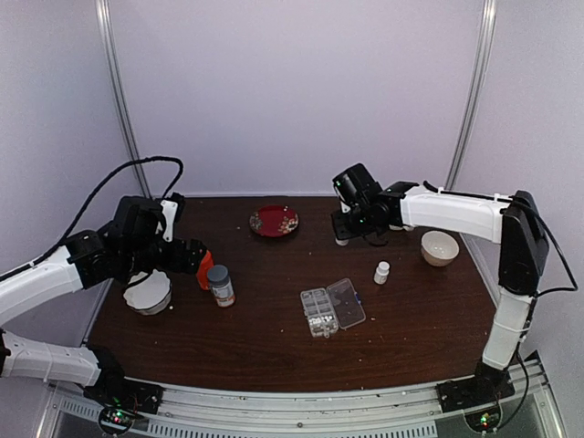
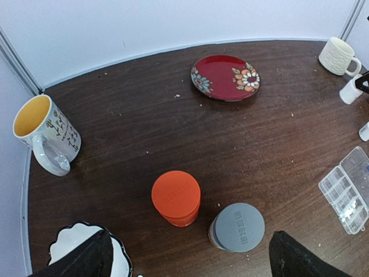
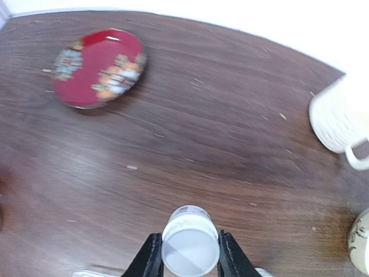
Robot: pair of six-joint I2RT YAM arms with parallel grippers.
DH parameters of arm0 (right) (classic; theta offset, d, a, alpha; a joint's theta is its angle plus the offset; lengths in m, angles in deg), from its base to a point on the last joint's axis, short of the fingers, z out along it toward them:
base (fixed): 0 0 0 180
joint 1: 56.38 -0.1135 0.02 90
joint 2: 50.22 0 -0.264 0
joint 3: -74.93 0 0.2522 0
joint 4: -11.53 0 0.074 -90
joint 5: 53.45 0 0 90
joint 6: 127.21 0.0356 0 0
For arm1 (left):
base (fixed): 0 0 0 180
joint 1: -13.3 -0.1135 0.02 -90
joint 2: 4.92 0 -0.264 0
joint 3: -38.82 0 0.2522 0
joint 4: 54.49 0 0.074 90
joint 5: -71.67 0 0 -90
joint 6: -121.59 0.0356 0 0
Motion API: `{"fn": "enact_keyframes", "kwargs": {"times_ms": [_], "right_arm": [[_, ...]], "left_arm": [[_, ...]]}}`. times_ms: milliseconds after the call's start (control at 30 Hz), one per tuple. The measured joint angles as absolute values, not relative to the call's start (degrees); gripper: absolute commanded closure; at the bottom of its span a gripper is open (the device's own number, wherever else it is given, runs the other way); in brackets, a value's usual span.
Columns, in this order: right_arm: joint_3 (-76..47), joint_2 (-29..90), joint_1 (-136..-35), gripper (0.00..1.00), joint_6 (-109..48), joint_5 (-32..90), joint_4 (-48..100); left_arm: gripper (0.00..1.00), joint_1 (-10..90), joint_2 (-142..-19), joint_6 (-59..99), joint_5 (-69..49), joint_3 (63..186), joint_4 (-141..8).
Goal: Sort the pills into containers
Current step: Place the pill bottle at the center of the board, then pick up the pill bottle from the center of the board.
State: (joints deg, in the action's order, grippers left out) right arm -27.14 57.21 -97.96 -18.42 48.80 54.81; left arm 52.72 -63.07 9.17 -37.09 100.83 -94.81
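- The right pincer (image 3: 189, 257), at the far side of the worktop (image 1: 274, 347), is clenched on a white bottle (image 3: 188, 228), one finger pressed to each side of it. The wrist view is blurred, so whether the bottle is off the surface cannot be told.
- The box (image 1: 318, 312) lies at mid-worktop, on the near side of that pincer and a little to its left. Its lid (image 1: 348, 302) is folded flat open on the right-hand side of the cells.
- The box's long axis runs roughly from far to near, slightly skewed, so the rows of cells stretch away from the pincer toward the arm bases.
- Pills (image 1: 321, 322) show as a pale cluster in the cells at the near end; the far cells look bare from above.
- The left pincer (image 2: 190, 239) hangs released, fingers spread wide, above an orange bottle (image 2: 176, 197) and a grey-capped bottle (image 2: 237, 227) at the left side, grasping nothing.
- In the left wrist view the box sits at the far right edge; the right pincer is judged the nearer of the two.
- A second white bottle (image 1: 381, 272) stands upright between the box and a bowl (image 1: 439, 247), just beside the likely path.
- The coming move likely calls for carrying the held bottle toward the bases and down over the open cells, clear of the lid.
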Motion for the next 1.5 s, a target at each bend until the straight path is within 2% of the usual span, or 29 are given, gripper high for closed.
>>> {"fn": "enact_keyframes", "kwargs": {"times_ms": [233, 667, 733, 867, 1067, 1267, 1500], "right_arm": [[-14.7, 55.9, -89.9, 0.75, -19.6, 47.5, 51.1], [-13.3, 58.5, -88.4, 0.7, -20.5, 43.8, 46.0], [-13.2, 58.9, -88.3, 0.64, -20.5, 43.5, 46.0], [-13.2, 59.2, -88.1, 0.41, -20.7, 42.9, 45.7], [-12.4, 58.9, -88.1, 0.22, -20.8, 42.7, 44.3], [-10.6, 54.9, -88.1, 0.18, -21.7, 42.6, 44.3], [-8.3, 46.2, -88.6, 0.17, -22.1, 42.3, 43.5]], "left_arm": [[0.03, 52.7, -64.9, 6.9, -36.9, 99.5, -93.9], [0.03, 52.7, -72.9, 5.4, -34.6, 99.5, -93.1], [0.03, 52.7, -73.5, 5.5, -34.1, 99.5, -93.1], [0.03, 52.7, -74.5, 5.6, -33.5, 99.7, -93.0], [0.1, 52.8, -76.5, 5.7, -33.1, 100.2, -92.7], [0.19, 53.2, -80.0, 5.4, -33.1, 102.6, -94.2], [0.13, 54.1, -83.9, 4.5, -32.5, 107.7, -96.9]]}}
